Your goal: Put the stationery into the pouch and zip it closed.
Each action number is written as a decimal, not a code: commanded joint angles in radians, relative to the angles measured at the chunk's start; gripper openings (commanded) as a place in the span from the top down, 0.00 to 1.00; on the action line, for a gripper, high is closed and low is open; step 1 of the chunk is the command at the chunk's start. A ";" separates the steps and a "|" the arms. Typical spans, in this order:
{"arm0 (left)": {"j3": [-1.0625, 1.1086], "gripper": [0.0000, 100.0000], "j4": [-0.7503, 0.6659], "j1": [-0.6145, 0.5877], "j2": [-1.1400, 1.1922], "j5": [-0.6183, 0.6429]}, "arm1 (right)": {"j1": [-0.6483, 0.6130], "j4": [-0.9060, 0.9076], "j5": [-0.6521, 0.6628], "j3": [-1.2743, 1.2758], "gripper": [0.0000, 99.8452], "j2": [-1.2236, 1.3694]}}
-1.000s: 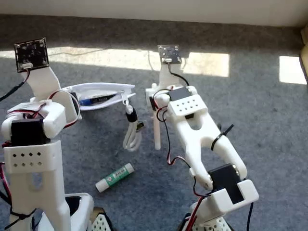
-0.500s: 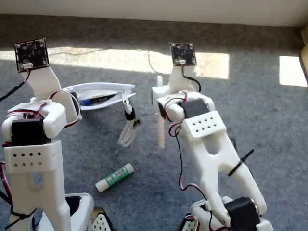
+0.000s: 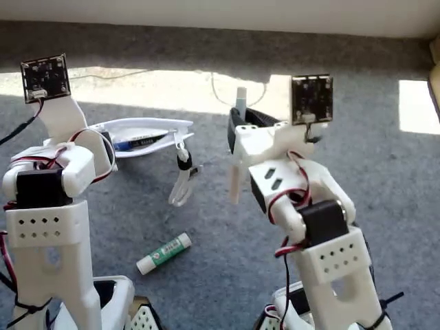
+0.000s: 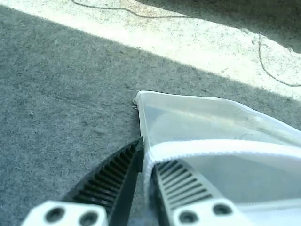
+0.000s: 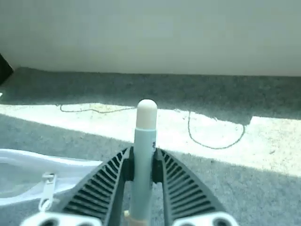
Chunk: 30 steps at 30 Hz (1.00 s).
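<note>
White pouch point(image 3: 162, 128) open, blue item point(image 3: 129, 144) inside.

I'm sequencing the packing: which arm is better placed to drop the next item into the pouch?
Right: the right fingers hold a pen, raised beside the pouch; the left fingers pinch the pouch's rim.

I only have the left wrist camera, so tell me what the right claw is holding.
Observer: The right claw is shut on a pale blue pen with a white cap, held clear of the grey carpet.
Operator: Report what lies loose on the floor.
Observer: A green-and-white glue stick lies on the carpet, apart from the translucent white zip pouch.
Operator: Confirm the pouch mouth.
Observer: It is unzipped in the high view, and a blue-barrelled item lies inside.
</note>
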 commanded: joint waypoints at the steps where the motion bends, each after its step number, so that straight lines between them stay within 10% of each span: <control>1: -0.028 0.99 -0.023 0.015 -0.030 -0.009 | 0.010 -0.001 -0.012 -0.010 0.99 -0.125; 10: -0.028 0.99 -0.021 0.015 -0.030 -0.011 | -0.131 -0.031 -0.006 -0.019 0.99 -0.277; 30: -0.027 0.99 -0.023 0.015 -0.028 -0.011 | -0.277 -0.849 -0.005 0.220 0.99 -0.274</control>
